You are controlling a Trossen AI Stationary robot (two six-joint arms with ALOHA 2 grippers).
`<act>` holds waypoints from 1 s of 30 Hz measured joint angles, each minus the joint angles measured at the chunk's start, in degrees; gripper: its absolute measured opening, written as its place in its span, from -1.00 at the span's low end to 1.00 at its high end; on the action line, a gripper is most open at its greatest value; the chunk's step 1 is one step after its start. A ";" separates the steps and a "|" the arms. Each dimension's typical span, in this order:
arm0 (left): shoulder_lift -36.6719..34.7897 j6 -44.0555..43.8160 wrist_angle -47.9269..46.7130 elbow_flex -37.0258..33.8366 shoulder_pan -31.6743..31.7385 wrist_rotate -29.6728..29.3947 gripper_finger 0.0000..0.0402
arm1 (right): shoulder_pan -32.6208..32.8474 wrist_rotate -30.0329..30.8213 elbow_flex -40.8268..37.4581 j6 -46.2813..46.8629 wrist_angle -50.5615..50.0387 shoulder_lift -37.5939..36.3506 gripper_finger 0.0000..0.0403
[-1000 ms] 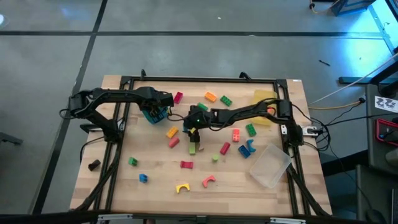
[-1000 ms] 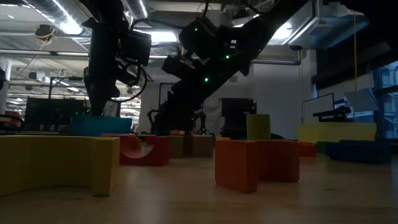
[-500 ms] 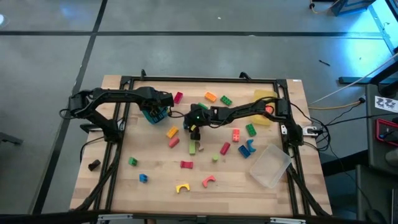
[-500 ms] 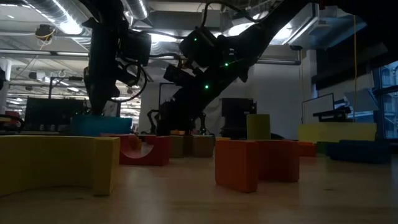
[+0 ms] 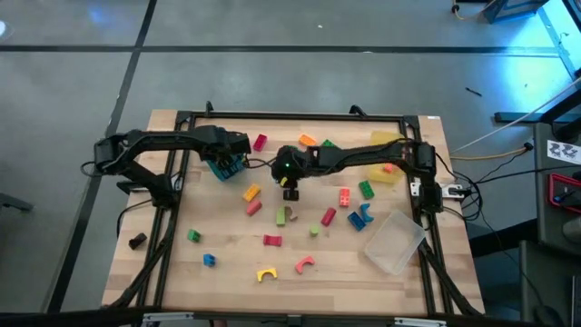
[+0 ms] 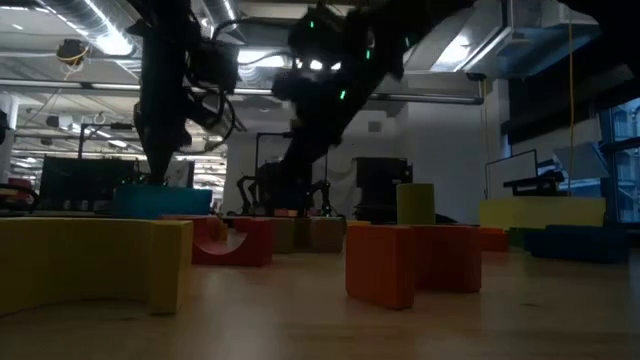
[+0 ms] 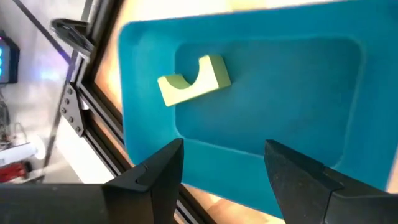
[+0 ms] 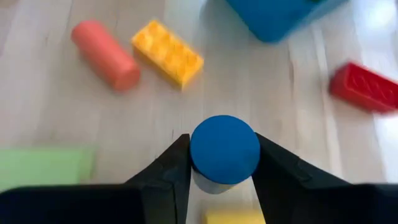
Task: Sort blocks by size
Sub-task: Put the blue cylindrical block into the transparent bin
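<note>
Right gripper (image 8: 222, 165) clamped on a blue cylinder (image 8: 224, 149) above mid-table, fingers (image 8: 166, 171) pinching its round sides. Likely light, stiff, slick plastic; best squeezed across the middle. Left gripper (image 7: 224, 165) spread over the teal tray (image 7: 298, 93), far left, with a green arch (image 7: 193, 79) lying in the tray.

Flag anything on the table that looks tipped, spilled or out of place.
The clear tray lies skewed at the table's right edge, away from the blocks. A small black lump sits alone beyond the rail on the left edge; it is no block. Otherwise loose blocks are simply scattered, one yellow-green arch already in the teal tray.
</note>
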 joint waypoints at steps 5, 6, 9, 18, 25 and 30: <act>-6.08 -2.94 3.60 0.06 -0.23 0.18 0.03 | 0.08 0.08 10.23 1.43 -24.38 -2.06 -0.33; -7.07 -2.74 4.79 0.07 -0.28 0.37 0.03 | 0.08 -0.17 12.25 2.55 -29.01 -2.44 -0.33; -9.00 -2.52 9.79 0.07 -0.78 1.30 0.03 | 0.10 -0.37 17.77 7.43 -43.52 -2.73 -0.33; -8.50 1.90 27.30 0.04 -5.02 8.23 0.03 | 5.73 -2.56 21.08 19.59 -67.40 -3.46 -0.33; -7.96 -1.03 30.84 0.04 -8.64 8.57 0.03 | 14.43 -2.31 17.94 21.20 -67.00 -4.43 -0.33; -7.76 -3.62 31.15 0.04 -11.69 8.61 0.03 | 20.31 -1.11 10.00 26.13 -66.81 -10.00 -0.33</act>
